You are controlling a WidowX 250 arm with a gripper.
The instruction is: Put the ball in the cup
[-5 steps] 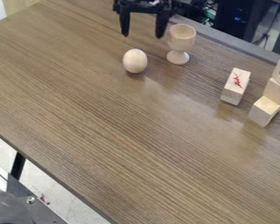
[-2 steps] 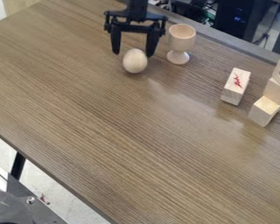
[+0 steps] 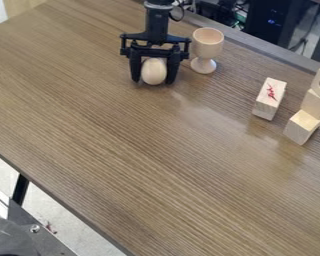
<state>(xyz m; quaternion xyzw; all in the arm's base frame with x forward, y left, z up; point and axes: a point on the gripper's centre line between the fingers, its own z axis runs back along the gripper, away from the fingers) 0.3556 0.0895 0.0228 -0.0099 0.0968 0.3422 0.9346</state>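
Lowered since the earlier frame, the pincer (image 3: 153, 82) stands open astride the ball (image 3: 154, 70), upper middle of the frame; gripping should come next, then lifting toward the cup (image 3: 207, 44), nearby at right.

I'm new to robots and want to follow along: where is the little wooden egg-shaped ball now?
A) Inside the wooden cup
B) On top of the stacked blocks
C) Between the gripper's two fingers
C: the ball sits between the gripper's two fingers, beside the cup.
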